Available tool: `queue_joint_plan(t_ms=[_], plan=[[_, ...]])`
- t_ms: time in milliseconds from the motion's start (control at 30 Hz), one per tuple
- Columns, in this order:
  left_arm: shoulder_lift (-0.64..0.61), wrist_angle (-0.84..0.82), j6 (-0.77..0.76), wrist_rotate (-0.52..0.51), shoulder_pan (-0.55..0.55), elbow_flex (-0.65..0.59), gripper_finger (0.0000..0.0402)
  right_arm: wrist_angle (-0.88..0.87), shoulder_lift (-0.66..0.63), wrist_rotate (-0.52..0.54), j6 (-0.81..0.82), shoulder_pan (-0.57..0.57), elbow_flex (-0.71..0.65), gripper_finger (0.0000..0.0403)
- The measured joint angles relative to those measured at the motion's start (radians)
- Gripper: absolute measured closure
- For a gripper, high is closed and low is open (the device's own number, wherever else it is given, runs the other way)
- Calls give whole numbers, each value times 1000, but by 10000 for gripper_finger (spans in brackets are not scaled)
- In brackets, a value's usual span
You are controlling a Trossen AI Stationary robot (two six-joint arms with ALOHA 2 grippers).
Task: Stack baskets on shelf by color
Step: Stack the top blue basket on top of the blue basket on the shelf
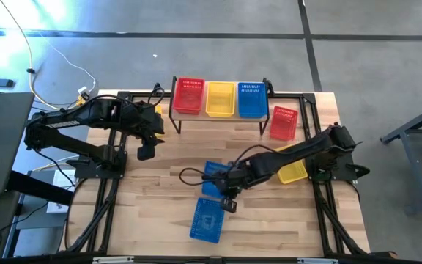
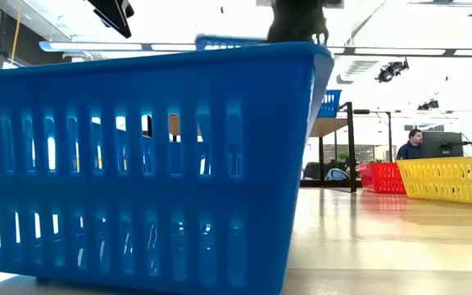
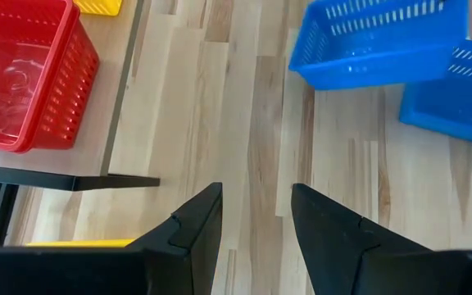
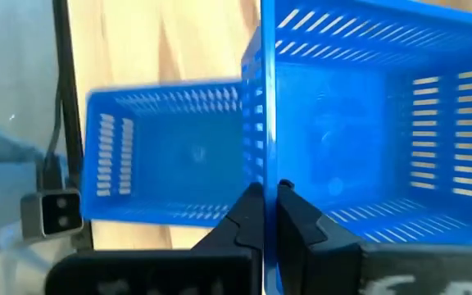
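Here, the right gripper (image 4: 265, 201) is closed on the thin rim wall of a blue basket (image 4: 367, 123) at mid-table, a hold that suits lifting it by one edge. A second blue basket (image 1: 206, 219) is left just beside it, toward the table's front edge. On the shelf (image 1: 218, 116), one red, one yellow and one blue basket are set side by side. The left gripper (image 3: 256, 217) is held open above bare wood, so open room is kept between the arms.
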Motion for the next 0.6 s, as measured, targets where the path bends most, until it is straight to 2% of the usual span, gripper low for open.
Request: queue_joint_plan(t_ms=[267,600], plan=[[0,0,0,0,0,0,265,-256,0,210,-74,20,222,402],[0,0,-1,0,0,0,265,-424,0,417,-338,-19,438,403]])
